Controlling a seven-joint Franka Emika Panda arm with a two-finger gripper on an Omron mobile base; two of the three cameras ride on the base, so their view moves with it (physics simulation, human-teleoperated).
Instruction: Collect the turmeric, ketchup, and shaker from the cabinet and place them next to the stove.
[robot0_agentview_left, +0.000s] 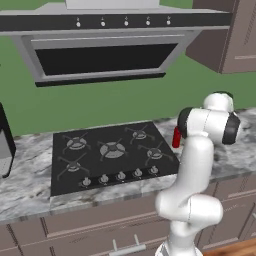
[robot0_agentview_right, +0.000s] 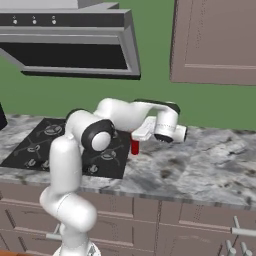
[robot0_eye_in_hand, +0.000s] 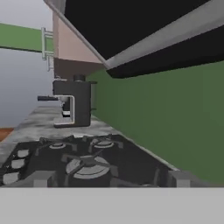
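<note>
Starting at the far left of the worktop (robot0_agentview_left: 30, 180), I can see a dark coffee machine (robot0_eye_in_hand: 72, 103) standing against the green wall, well apart from anything I am working with. Next along is the stove (robot0_agentview_left: 107, 155), with its black grates and its row of silver knobs on the near edge, under the extractor hood (robot0_agentview_left: 100, 45). I see nothing resting on the burners.

Just past the stove's right edge the ketchup (robot0_agentview_right: 134, 146) stands upright on the marble, close beside the cooktop. From both base cameras the arm covers its upper part, so only the red body shows. My gripper (robot0_agentview_right: 145, 131) sits right over it, turned sideways. From the hand camera the two fingertips (robot0_eye_in_hand: 41, 178) stand wide apart with only the stove between them, so I read the gripper as open and holding nothing; the bottle looks released.

By my judgement the ketchup leg is done: it sits next to the stove as asked. I cannot find the turmeric or the shaker anywhere on this stretch of worktop, so those two probably remain to be fetched. That would mean pulling the hand clear without knocking the bottle over, then driving back to the cabinet.
</note>
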